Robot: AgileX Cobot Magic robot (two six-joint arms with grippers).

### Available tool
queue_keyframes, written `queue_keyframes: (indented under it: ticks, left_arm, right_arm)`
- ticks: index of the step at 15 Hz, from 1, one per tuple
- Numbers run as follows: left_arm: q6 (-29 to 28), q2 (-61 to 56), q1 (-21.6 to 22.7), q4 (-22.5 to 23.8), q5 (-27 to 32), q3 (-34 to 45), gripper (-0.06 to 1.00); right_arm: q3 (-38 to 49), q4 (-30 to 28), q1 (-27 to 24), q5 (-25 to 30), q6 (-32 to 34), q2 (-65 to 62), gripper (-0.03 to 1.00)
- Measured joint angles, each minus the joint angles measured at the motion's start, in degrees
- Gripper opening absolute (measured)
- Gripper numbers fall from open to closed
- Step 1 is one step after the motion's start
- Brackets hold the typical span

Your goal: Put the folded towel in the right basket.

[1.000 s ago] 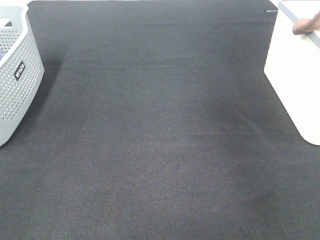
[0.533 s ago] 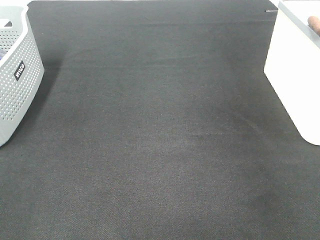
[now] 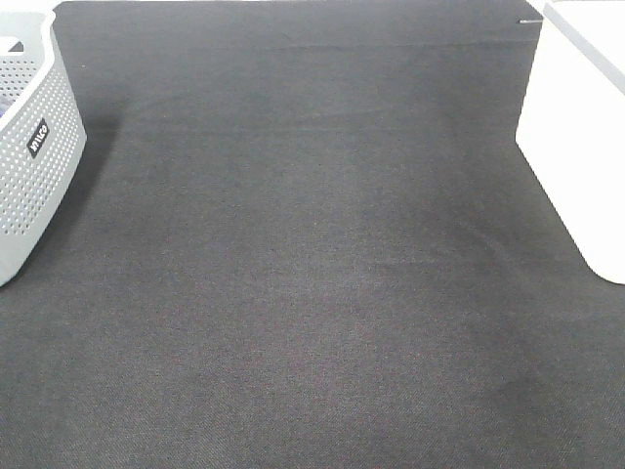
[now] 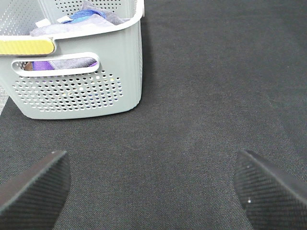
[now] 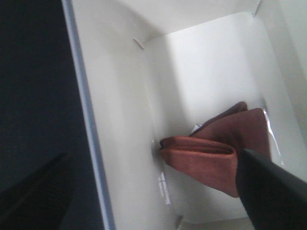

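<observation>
The folded towel (image 5: 211, 151), reddish-brown with a small white tag, lies inside the right basket against one of its walls (image 5: 120, 110). The basket is a plain white bin and also shows at the right edge of the exterior view (image 3: 576, 147). My right gripper (image 5: 153, 206) hovers above the bin's rim, open and empty, with one finger (image 5: 268, 191) over the towel's edge. My left gripper (image 4: 153, 191) is open and empty above the black mat. Neither gripper shows in the exterior view.
A grey perforated basket (image 3: 29, 156) with a black label stands at the left edge of the black mat (image 3: 312, 254). In the left wrist view it (image 4: 81, 86) holds several purple and grey cloths and sits just ahead of my left gripper.
A reddish-brown shape at the white bin's rim, top right of the exterior view, slid right and is now out of sight. Nothing else moved.
</observation>
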Motion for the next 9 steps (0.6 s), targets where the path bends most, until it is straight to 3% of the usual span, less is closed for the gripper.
queue_keyframes:
  ticks: [4,9]
  left_arm:
    - [0.0,0.0,0.0,0.0,0.0,0.0,0.87]
    - [0.0,0.0,0.0,0.0,0.0,0.0,0.87]
  right_arm:
    - [0.0,5.9,2.3,0.0,-2.0,-3.0,0.85]
    - [0.0,-3.4,15.2,0.1,-0.4,-4.1,0.85]
